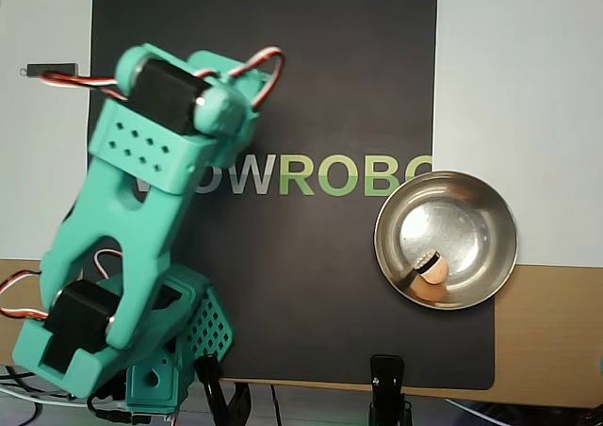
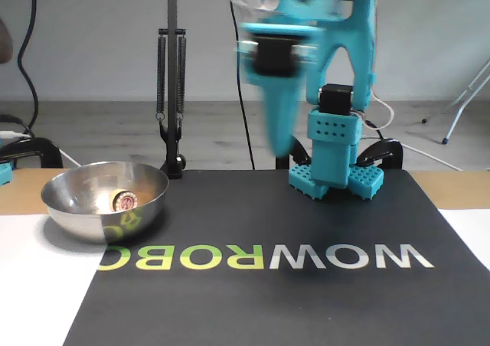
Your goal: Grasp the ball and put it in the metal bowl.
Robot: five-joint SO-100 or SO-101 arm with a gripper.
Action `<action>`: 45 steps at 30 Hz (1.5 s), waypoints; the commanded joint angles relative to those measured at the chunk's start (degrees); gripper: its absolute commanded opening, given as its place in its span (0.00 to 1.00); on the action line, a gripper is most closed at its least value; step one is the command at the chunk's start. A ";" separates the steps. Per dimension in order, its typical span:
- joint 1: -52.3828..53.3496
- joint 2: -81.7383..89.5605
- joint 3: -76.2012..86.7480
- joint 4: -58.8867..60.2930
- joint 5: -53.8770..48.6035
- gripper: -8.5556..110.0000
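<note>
One dark mat covers the table; the blurred tool cannot be judged open or closed.

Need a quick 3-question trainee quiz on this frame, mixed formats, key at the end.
1. True or false: the ball lies inside the bowl.
2. In the overhead view, the bowl sits at which edge of the black mat? A) left B) right C) top
3. Fill in: in the fixed view, the blurred gripper hangs to the ____ of the bowl.

Key: 1 true; 2 B; 3 right. The blur hides whether the gripper is open.
</note>
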 commanded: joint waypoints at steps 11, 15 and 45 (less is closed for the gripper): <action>-14.15 2.81 0.97 -0.35 5.62 0.15; -17.67 2.29 0.97 -0.35 7.91 0.15; -23.99 31.03 52.21 -47.37 12.04 0.15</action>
